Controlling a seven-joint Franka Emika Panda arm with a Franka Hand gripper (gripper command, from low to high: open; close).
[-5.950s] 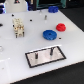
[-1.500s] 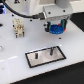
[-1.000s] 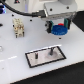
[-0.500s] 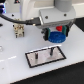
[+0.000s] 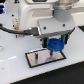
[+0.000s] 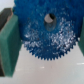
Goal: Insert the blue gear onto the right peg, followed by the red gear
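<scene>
**Blue gear clamped in my jaws above the plate**

I hold the blue gear (image 5: 55,45) by its rim, my gripper (image 5: 55,44) closed on it from two opposite sides. In the wrist view the blue gear (image 6: 46,34) fills most of the picture, with a green pad (image 6: 8,46) pressed against its toothed edge on one side and the other pad just visible on the far side, so the jaws are clenched around it.

The gear has no long axis, being round. It lies roughly flat, its broad face turned up toward my wrist camera and its central hole (image 6: 48,18) open to that camera, so the hub axis runs close to vertical. In the exterior view the disc looks slightly tilted, though the blur makes that hard to judge.

The gear hangs over the grey black-rimmed plate (image 5: 37,58) that lies on the white table (image 5: 20,72), above the plate's end toward the exterior view's right. The pegs are small but can be picked out, the left one clear and the right one directly below the gear, though I cannot tell whether the hole is lined up with the right peg or already touching it. The red gear does not show in either view.
</scene>
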